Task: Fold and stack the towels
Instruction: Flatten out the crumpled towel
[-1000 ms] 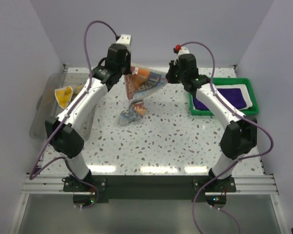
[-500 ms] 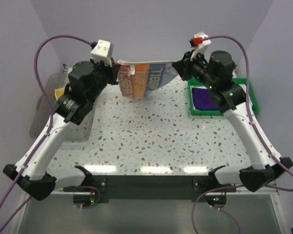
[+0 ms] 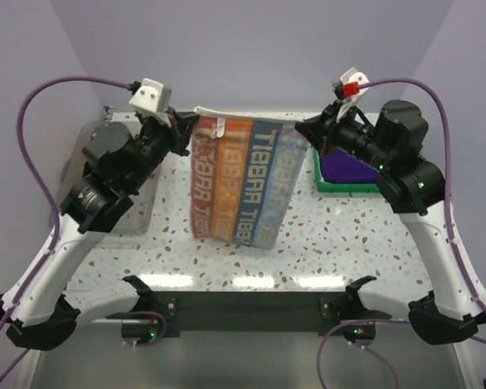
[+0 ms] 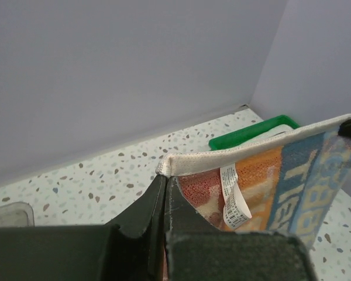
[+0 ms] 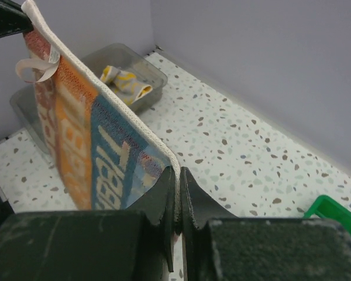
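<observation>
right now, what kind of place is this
Probably a robot lab cell, not a home: two arms mounted at a speckled table, plain walls on three sides, plus a green tray and clear tub.

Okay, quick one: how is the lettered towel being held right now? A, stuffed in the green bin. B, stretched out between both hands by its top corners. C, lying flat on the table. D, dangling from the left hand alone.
B: the lettered towel hangs spread open, one top corner pinched in the left hand and the other in the right hand.
</observation>
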Robot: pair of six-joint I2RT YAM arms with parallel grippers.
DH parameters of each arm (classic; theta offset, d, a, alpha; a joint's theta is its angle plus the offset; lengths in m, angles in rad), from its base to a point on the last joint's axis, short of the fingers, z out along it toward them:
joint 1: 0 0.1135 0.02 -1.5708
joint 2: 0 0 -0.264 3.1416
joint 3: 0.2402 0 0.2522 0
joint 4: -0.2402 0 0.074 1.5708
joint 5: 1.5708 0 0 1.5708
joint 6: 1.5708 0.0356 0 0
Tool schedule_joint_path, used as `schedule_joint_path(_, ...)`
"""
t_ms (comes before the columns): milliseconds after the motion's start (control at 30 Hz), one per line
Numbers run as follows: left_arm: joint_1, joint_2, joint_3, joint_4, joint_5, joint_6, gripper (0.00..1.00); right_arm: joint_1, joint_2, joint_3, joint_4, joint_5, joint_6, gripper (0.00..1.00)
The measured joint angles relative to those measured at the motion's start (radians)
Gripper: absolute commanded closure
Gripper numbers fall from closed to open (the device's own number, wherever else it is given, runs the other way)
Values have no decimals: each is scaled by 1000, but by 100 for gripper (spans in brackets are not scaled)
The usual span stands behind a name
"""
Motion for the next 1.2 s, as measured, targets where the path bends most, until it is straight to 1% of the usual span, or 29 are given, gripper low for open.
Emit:
schedule_joint_path(100, 10, 95, 23, -20, -74, -13, 100, -6, 65, 16, -15, 71, -2, 100)
schedule_joint_path(167, 47, 185, 47, -30, -100, -27, 100, -9, 135, 37, -15, 126, -5, 100)
schedule_joint_path(333, 199, 439, 106, -8, -71, -61, 100, -9, 389, 126, 9, 228, -39, 100)
schedule_joint_path(467, 251, 624, 154, 45, -63, -60, 100, -11, 574, 192, 54, 313, -94, 100)
schedule_joint_path(633, 286, 795, 249, 60, -43, -56, 100, -20, 733, 275, 70, 374, -135, 100)
schedule_joint_path(733, 298, 822, 283, 82, -34, -49, 100, -24, 769, 322, 82, 381, -145, 100)
schedule_joint_path(900, 302, 781, 269, 170, -14, -11, 100, -26, 748, 330, 143, 381, -162, 100)
schedule_joint_path(1000, 303, 730, 194, 243, 6, 3, 100, -27, 721, 297, 184, 380, -174, 100)
schedule_joint_path(1100, 302, 687, 86, 324, 27, 11, 100, -27, 678, 203, 227, 377, -187, 100)
schedule_joint_path(1200, 301, 676, -15, 382, 47, 19, 100, -25, 655, 101, 248, 372, -204, 100)
